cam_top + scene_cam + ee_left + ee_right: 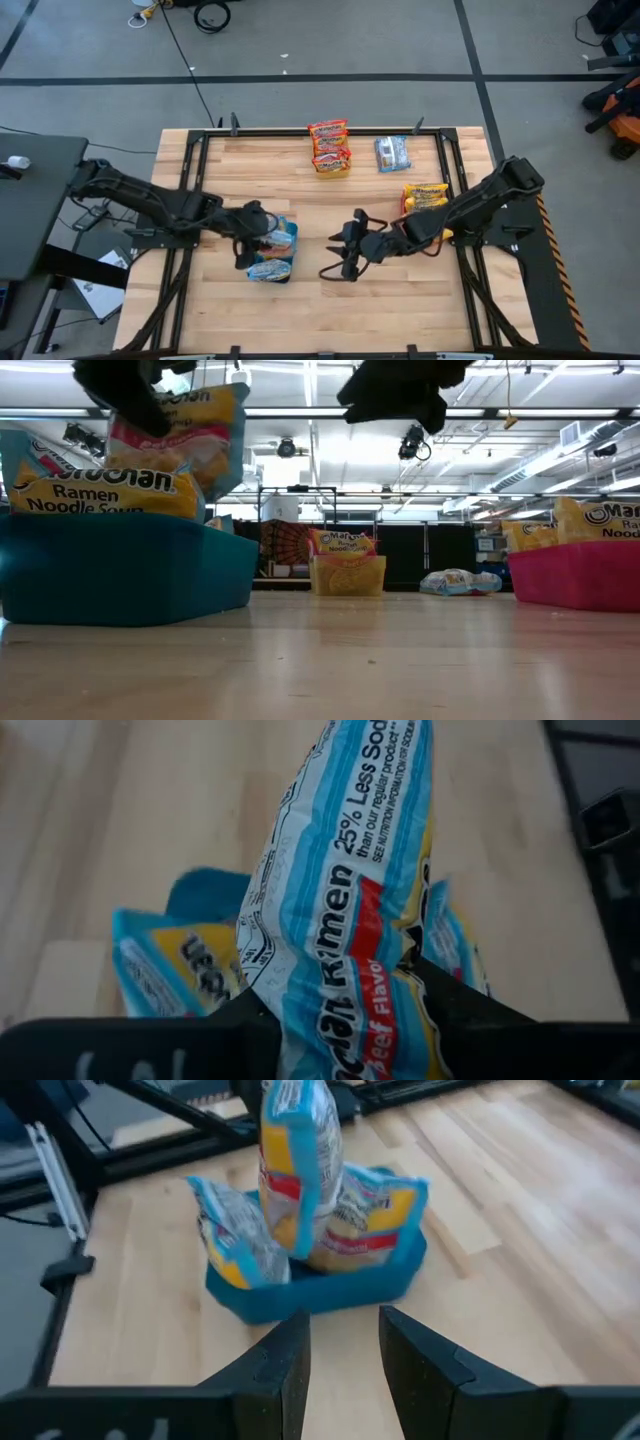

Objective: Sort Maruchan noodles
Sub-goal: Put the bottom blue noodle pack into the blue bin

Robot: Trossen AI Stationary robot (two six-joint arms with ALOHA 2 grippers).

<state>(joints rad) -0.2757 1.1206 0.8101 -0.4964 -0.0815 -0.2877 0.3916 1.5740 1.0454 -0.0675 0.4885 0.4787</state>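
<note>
My left gripper (pixel 256 236) is shut on a blue-and-white noodle packet (pixel 340 910) above the blue bin (pixel 272 268). That bin holds other blue-and-white packets (pixel 235 1235), which stand on edge inside it. My right gripper (pixel 338 256) is open and hovers over bare table to the right of the blue bin, touching nothing. Red-and-white packets (pixel 329 140) sit in the yellow bin (pixel 332 170) at the far edge. Yellow-orange packets (pixel 425 192) lie in the red bin (pixel 580 578). One more blue-and-white packet (pixel 393 153) lies flat on the table. My left gripper pinches the blue-and-white packet between its two fingers (pixel 455 1010), near the packet's upper end (pixel 345 1020). The fingers come from above. The packet hangs upright below them (pixel 295 1170), over the blue bin. Its lower end reaches down among the packets there; whether it touches them I cannot tell.
Wooden tabletop (pixel 400 300) with black rails along its left and right sides. The three bins stand apart: blue at centre left, yellow at the far edge, red on the right. Bare wood shows along the near side and between the bins.
</note>
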